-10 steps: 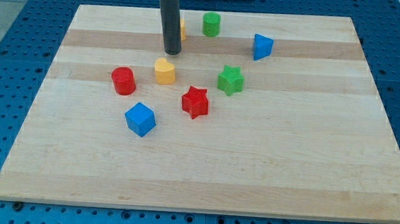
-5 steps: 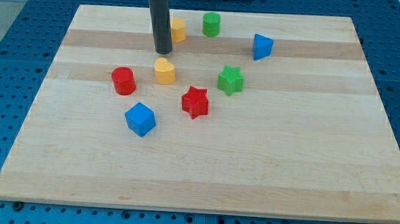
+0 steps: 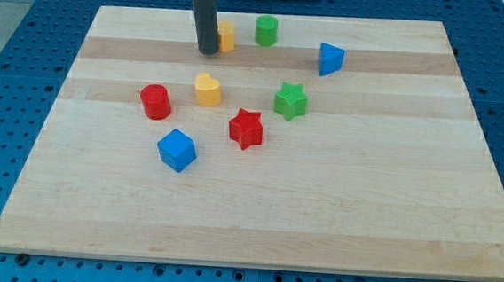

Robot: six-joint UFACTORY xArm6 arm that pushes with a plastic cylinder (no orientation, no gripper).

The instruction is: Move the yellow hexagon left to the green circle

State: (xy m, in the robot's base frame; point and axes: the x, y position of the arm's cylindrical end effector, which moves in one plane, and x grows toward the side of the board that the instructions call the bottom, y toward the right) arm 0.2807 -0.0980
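The yellow hexagon (image 3: 226,36) sits near the view's top, a short gap to the left of the green circle (image 3: 266,30). My tip (image 3: 207,49) rests on the board right at the hexagon's left side, and the rod hides part of that side. Whether the tip touches the hexagon I cannot tell.
A yellow heart (image 3: 207,90), a red circle (image 3: 156,101), a red star (image 3: 246,128), a green star (image 3: 290,100) and a blue cube (image 3: 177,149) lie in the middle of the wooden board (image 3: 391,186). A blue triangle (image 3: 330,58) lies at the upper right.
My tip has moved left and then toward the view's top, from in front of the yellow hexagon to its left side. The blocks have not visibly moved.
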